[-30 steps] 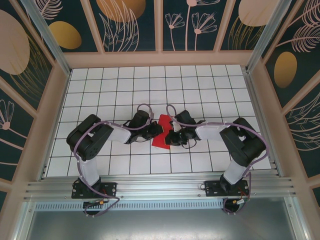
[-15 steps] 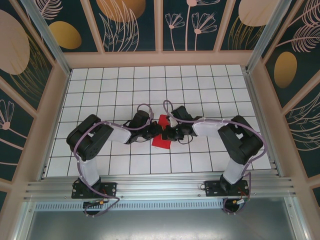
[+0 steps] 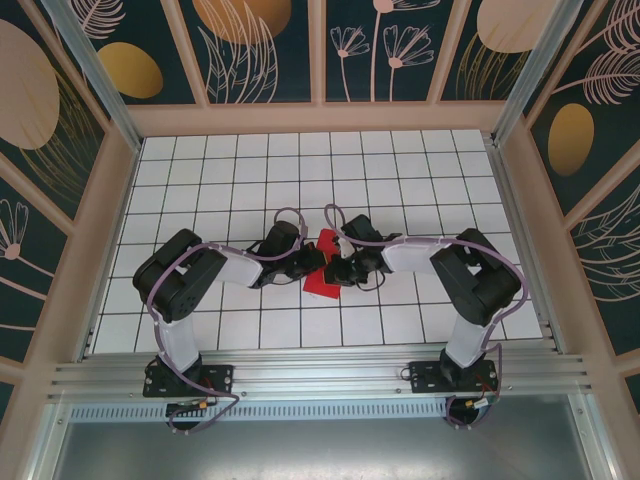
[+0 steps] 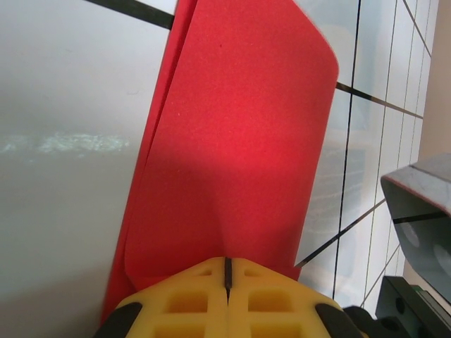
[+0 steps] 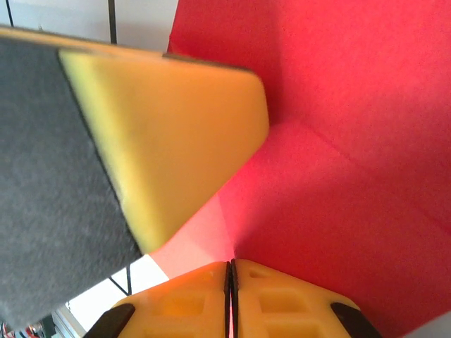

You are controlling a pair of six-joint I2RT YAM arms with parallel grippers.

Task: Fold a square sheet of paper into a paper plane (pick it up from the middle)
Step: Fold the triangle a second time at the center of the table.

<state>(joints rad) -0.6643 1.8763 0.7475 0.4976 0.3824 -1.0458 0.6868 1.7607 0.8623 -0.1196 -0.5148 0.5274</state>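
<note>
The white tiled table (image 3: 200, 170), ruled with thin black lines, carried everything, and its middle was where the work sat. The black left arm (image 3: 180, 280) and black right arm (image 3: 480, 285) both reached inward from their bases at the near edge, elbows out, so that their wrists met almost nose to nose over the central tiles. This facing stance probably let each one take an opposite side of the same piece.

Between them lay the thin bright red sheet of paper (image 3: 320, 286), no longer a flat square but doubled into a narrower, layered shape. In the left wrist view it ran away from the camera as a long panel (image 4: 239, 127) with a second layer peeking out along its left edge and a rounded far corner. In the right wrist view a crease crossed it (image 5: 338, 176).

The left gripper (image 4: 227, 264) had its yellow jaws pressed fully together with the red paper pinched at the seam, seemingly anchoring that end. The right gripper (image 5: 230, 266) was slightly open at the paper, probably to pull or press a fold against that anchor. One yellow pad (image 5: 176, 141) of the left gripper loomed just beside it.
</note>
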